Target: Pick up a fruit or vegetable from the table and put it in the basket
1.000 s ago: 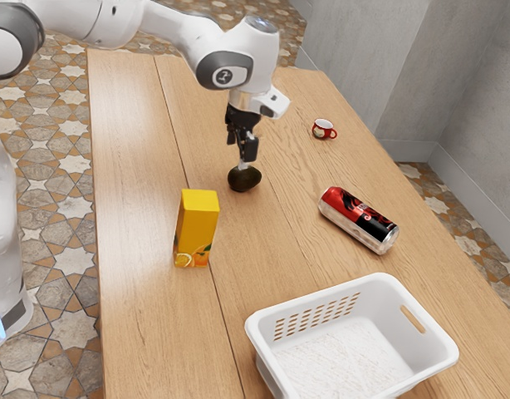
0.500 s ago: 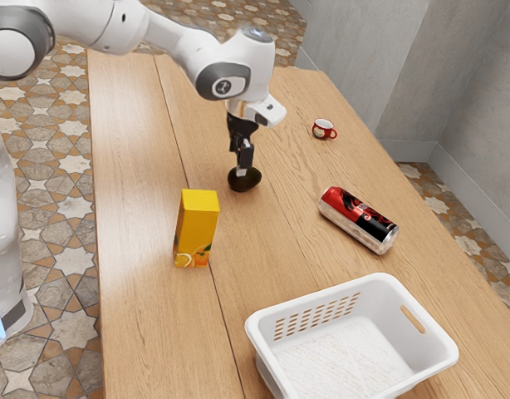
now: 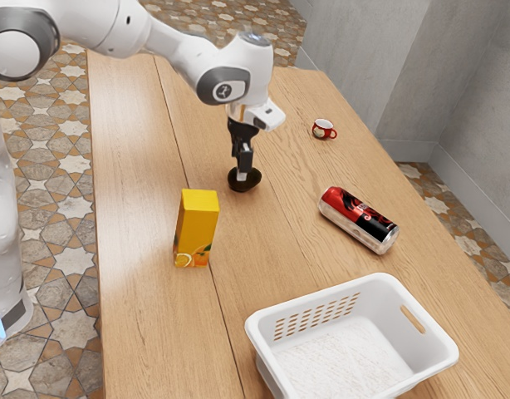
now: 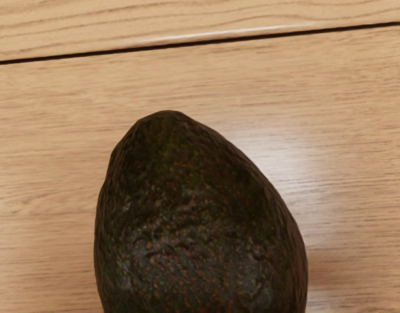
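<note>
Pincer (image 3: 242,173): positioned low over the counter (image 3: 139,158), at the avocado (image 3: 252,180). The exterior view does not establish whether it is spread or pinching; its state cannot be told.

Avocado: located at the pincer, well inside the counter's edges. In the wrist view, its narrow end points towards a dark seam (image 4: 187,44), with wood between the tip and the seam. Wood also borders both of its long sides.

Carton (image 3: 196,226): upright, near the avocado, on the basket side. A strip of counter separates it from the counter edge at the exterior view's left.

Can (image 3: 359,219): lying on its side, between the avocado and the counter edge at the exterior view's right. Open wood separates it from the avocado.

Cup (image 3: 323,129): near that same edge, beyond the can as seen from the basket.

Basket (image 3: 388,309): well apart from the avocado, rim uppermost. Open wood runs from the avocado to the basket, through the gap between carton and can
</note>
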`<state>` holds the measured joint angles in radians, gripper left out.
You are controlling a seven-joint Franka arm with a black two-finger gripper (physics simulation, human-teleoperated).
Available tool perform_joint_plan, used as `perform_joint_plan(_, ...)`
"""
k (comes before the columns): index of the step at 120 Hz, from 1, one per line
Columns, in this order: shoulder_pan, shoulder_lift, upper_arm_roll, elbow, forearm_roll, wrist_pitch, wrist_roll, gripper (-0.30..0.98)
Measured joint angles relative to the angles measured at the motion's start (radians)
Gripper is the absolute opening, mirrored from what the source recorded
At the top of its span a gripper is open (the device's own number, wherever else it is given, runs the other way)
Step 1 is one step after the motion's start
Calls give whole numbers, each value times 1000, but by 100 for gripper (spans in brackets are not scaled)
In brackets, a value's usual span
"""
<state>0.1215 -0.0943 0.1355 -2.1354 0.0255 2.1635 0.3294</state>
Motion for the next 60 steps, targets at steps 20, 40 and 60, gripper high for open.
perform_joint_plan(20,0,17,0,-9,-17,9,15,69)
perform_joint_plan(40,1,35,0,-13,-26,16,26,69)
perform_joint_plan(60,0,66,0,-11,-36,32,34,69)
